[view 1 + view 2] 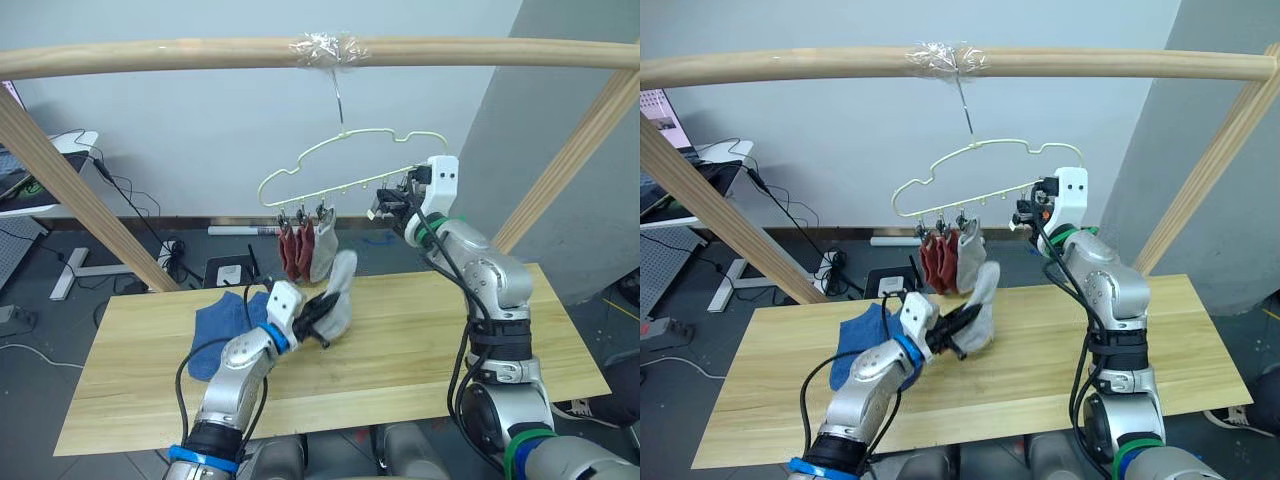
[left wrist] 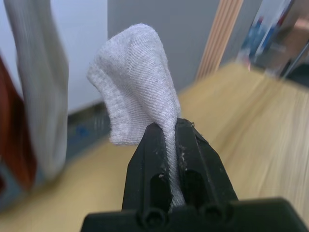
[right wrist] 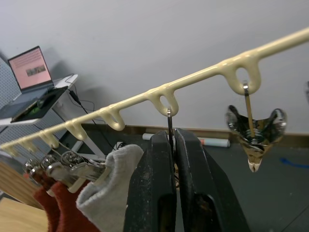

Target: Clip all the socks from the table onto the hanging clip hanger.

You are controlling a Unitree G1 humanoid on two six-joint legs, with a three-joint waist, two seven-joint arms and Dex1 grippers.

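The left end effector, low centre-left in the head views, is closed on a light grey sock held just above the table. The right end effector, upper right of centre, pinches a clip wire on the clip hanger. Two rust red socks and a grey sock hang clipped at the hanger's left end. Blue socks lie on the table.

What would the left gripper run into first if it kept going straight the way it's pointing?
Probably the light grey knit sock already clipped to the pale-yellow wire clip hanger. The left gripper, shut on a second grey sock, points up toward it; depth is uncertain.
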